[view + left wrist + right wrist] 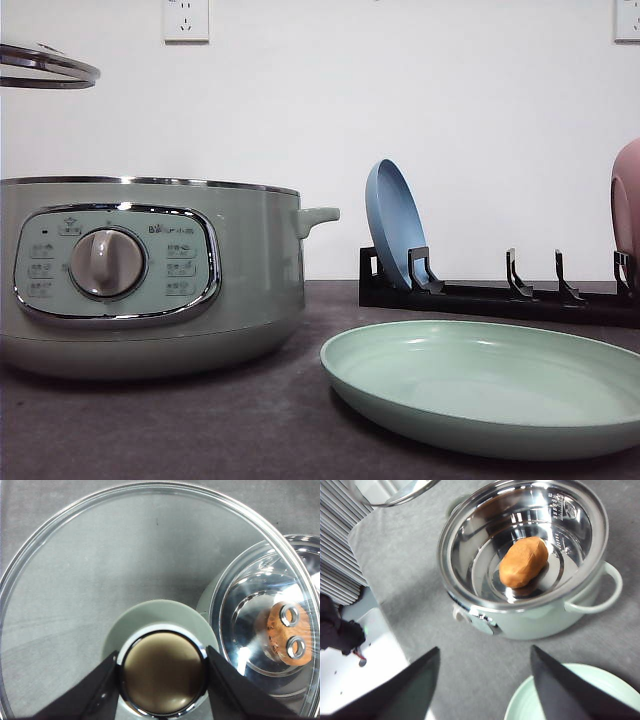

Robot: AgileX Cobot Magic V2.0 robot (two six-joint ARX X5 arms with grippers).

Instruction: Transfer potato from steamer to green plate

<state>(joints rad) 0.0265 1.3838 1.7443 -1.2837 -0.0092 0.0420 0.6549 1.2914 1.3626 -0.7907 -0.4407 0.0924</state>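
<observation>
One potato (523,562), one steamer (150,275), one glass lid (90,580), three plates: green (490,385), blue (393,222), pink (627,210)

Blue plate (394,222) upright in black rack (500,295).

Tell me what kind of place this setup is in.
Likely a staged kitchen-style test bench: an electric steamer on a grey-covered table, a dish rack with a blue plate, wall sockets on a bare white wall.

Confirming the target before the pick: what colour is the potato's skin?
Orange-brown, clearest on the potato in the right wrist view.
</observation>
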